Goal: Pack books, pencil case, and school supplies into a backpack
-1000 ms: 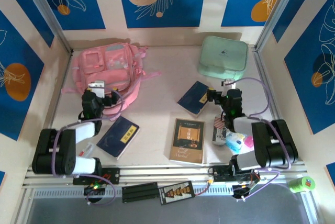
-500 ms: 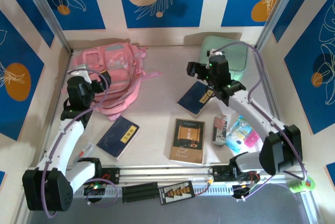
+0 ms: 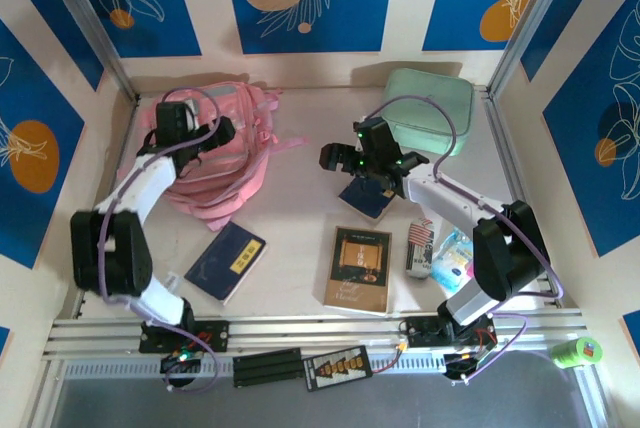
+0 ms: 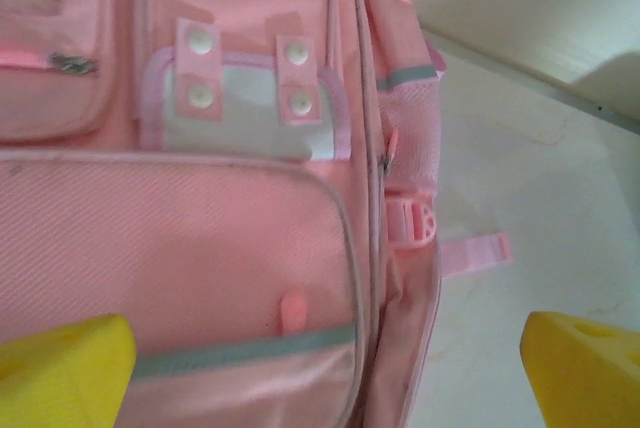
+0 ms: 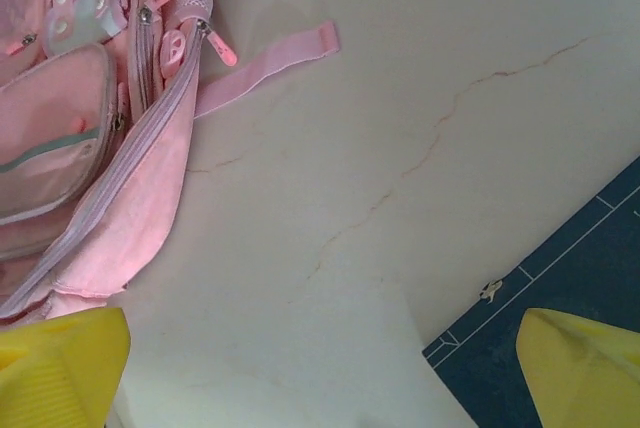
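The pink backpack (image 3: 205, 163) lies flat at the back left, front pockets up. My left gripper (image 3: 222, 132) hovers open over its front pockets (image 4: 200, 228), yellow fingertips (image 4: 62, 368) wide apart with nothing between them. My right gripper (image 3: 335, 156) hangs open over bare table, between the backpack (image 5: 90, 148) and a navy book (image 3: 370, 194) whose corner (image 5: 565, 283) shows by its right finger. A second navy book (image 3: 226, 260) lies at the front left. The brown and tan book (image 3: 358, 268) lies at the front centre.
A mint-green rounded box (image 3: 428, 108) stands at the back right. Small packets of supplies (image 3: 420, 246) (image 3: 455, 260) lie at the front right beside the right arm. A loose pink strap (image 5: 265, 63) trails from the backpack onto the table. Patterned walls close in three sides.
The left gripper has swung from the backpack's left side to above its front. The right gripper has moved left and nearer, from in front of the mint box to the table beside the navy book.
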`<control>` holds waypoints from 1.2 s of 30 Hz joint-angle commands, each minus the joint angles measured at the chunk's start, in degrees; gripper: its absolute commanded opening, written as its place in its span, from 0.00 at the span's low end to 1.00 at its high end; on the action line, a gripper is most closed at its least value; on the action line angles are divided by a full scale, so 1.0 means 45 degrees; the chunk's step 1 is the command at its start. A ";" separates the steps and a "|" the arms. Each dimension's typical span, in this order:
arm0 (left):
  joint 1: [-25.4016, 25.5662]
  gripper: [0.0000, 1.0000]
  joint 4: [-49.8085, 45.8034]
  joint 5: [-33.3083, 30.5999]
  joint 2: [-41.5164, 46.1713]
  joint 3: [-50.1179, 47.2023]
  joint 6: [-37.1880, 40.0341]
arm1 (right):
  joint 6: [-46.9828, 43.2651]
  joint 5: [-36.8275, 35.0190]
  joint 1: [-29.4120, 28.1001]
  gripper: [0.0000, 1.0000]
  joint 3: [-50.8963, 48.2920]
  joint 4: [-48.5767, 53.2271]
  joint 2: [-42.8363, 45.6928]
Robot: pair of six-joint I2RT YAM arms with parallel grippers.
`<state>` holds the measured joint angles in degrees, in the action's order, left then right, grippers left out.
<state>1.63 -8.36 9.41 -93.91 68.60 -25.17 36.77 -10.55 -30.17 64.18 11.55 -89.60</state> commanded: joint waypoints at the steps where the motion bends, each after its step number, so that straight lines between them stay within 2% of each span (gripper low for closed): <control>1: 0.0078 0.93 -0.0366 0.0427 -0.1989 0.2013 -0.0543 | 0.0910 0.0813 0.0123 0.97 -0.0178 -0.0093 0.0084; 6: 0.0706 0.86 -0.1127 0.0409 -0.5120 0.5029 -0.0721 | 0.1180 0.1167 0.0142 0.95 -0.0259 0.0224 0.0092; 10: 0.1258 0.86 -0.1787 0.0395 -0.6822 0.7005 -0.0456 | 0.0405 0.2826 0.0179 0.94 -0.0220 -0.0022 0.0122; 14: 0.1771 0.85 -0.3657 0.0139 -0.8304 0.9090 0.0267 | 0.0714 0.2189 0.0103 0.94 -0.0211 0.0116 -0.0017; 17: 0.2203 0.85 -0.3886 0.0575 -0.8522 0.8804 0.0675 | 0.1383 0.2031 0.0389 0.95 -0.0038 0.0544 -0.0368; 20: 0.2725 0.86 -0.3609 0.1710 -0.8464 0.7987 0.1159 | 0.1740 0.2231 0.0599 0.93 -0.0081 0.0610 -0.0596; 24: 0.3668 0.86 -0.3978 0.1901 -0.8410 0.7509 0.2170 | 0.2215 0.1553 0.0647 0.93 -0.0575 0.0271 -0.0264; 31: 0.5152 0.84 -0.3334 0.3186 -0.8131 0.7121 0.2699 | 0.3147 0.0203 0.0794 0.94 -0.1359 0.0275 0.0483; 36: 0.5289 0.82 -0.4433 0.2328 -0.7100 0.7679 0.2673 | 0.2716 0.1215 0.1123 0.94 -0.1869 -0.0459 0.0789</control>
<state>25.54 -20.38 18.02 -129.03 103.20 -12.95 48.75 -6.90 -25.80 56.86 11.57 -88.12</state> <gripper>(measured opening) 0.816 0.940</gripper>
